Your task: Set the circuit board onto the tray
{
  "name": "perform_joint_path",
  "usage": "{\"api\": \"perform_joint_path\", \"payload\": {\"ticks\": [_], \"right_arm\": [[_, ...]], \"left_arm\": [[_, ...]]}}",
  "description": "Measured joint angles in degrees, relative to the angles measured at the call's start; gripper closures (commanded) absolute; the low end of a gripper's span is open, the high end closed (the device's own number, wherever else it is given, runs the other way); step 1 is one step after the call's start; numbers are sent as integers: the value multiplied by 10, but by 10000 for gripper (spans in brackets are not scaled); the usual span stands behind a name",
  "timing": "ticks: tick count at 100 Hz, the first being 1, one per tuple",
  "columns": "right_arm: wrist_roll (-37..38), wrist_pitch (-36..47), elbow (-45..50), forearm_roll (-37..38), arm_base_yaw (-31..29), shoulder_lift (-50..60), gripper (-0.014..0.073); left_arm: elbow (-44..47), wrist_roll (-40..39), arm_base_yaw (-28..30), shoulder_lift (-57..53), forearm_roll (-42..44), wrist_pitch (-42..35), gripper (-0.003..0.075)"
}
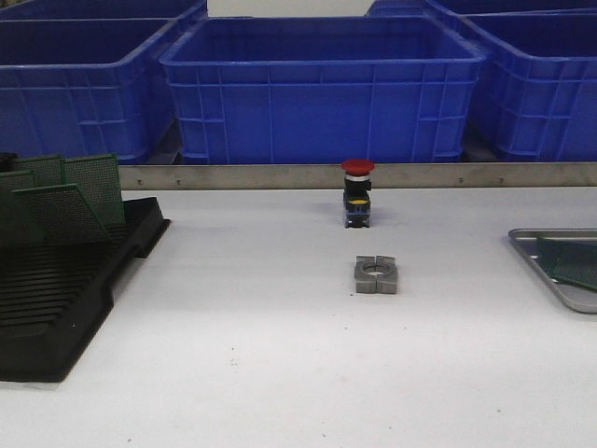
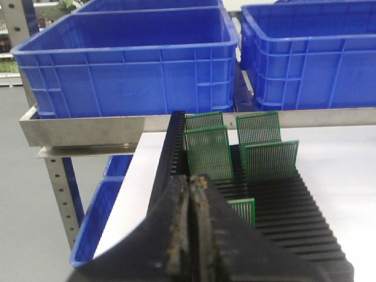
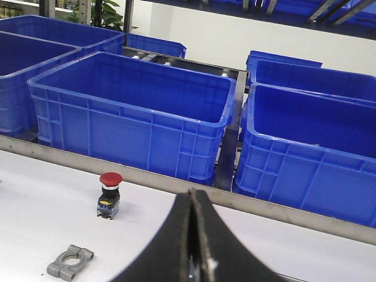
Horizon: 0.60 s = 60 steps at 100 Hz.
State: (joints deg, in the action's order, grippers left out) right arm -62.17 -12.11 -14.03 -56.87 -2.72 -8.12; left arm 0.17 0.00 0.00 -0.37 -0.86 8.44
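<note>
Left gripper [image 2: 192,235] clenched, holding nothing, jaws pressed together right above the black slotted rack [image 2: 282,223]; green circuit boards [image 2: 208,151] stand upright in the slots just beyond its tips. Right gripper [image 3: 192,247] also clenched, empty, over the white table [image 3: 35,200]; red push button [image 3: 110,194] and grey metal clamp block [image 3: 70,262] sit off to one side of it. Tray [image 1: 546,271] at table's right edge, one circuit board [image 1: 571,261] lying in it. Blue crates [image 1: 322,89] behind.

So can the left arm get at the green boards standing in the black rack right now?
Probably yes. The left gripper, jaws shut, sits just above the rack, the boards stand upright ahead, and nothing lies between; the jaws must open first.
</note>
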Motion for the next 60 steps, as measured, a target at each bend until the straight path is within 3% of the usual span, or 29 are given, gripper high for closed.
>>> {"api": "perform_joint_path", "payload": {"ticks": [60], "right_arm": [[-1,0,0,0,0,0,655]], "left_arm": [[0,-7,0,0,9,3,741]]}}
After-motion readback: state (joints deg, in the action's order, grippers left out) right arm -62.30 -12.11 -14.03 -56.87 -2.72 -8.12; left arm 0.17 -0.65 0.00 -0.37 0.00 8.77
